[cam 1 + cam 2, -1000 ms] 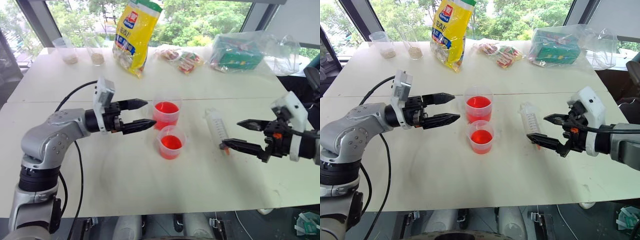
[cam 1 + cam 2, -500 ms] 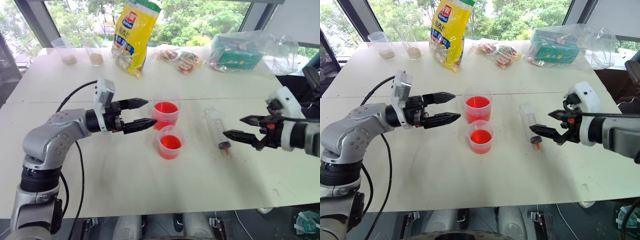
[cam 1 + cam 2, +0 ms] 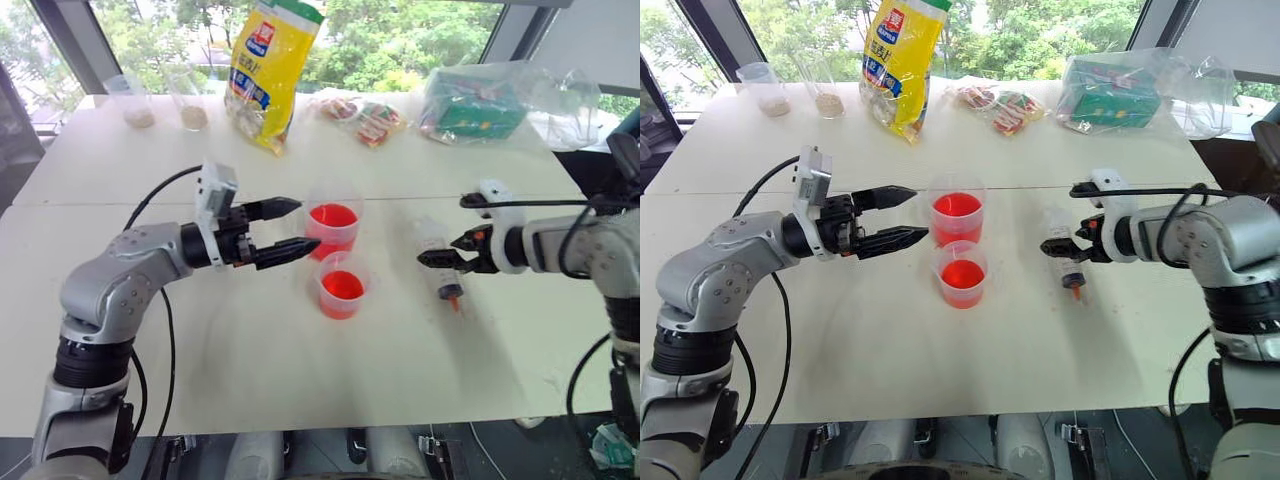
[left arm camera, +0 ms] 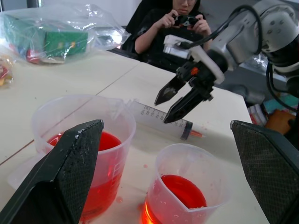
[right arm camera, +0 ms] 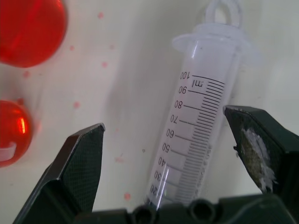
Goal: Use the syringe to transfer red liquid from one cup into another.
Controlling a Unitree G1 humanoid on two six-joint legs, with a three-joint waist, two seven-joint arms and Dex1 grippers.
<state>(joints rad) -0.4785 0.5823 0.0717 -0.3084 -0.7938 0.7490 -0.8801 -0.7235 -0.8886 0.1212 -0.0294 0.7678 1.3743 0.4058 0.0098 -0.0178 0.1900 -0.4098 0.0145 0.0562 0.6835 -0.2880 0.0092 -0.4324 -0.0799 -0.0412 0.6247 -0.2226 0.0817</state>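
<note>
The syringe (image 3: 1067, 250) is seen lying flat on the white table (image 3: 1140, 330), right of the two red cups, orange tip toward the robot. It is straddled by the right gripper (image 3: 1052, 246), fingers spread wide, one either side of the barrel, nothing clamped. Small red droplets are spotted on the table beside it. The path between syringe and cups is unobstructed.

Versus a second ago: the right gripper has been brought in from the right and lowered over the barrel; the syringe and cups are unmoved.

The taller cup (image 3: 957, 210) and the shorter tabbed cup (image 3: 962, 273) are set just beside each other, red liquid (image 3: 956, 206) in both. The left gripper (image 3: 906, 215) is held level beside the taller cup, fingers released, empty.
</note>
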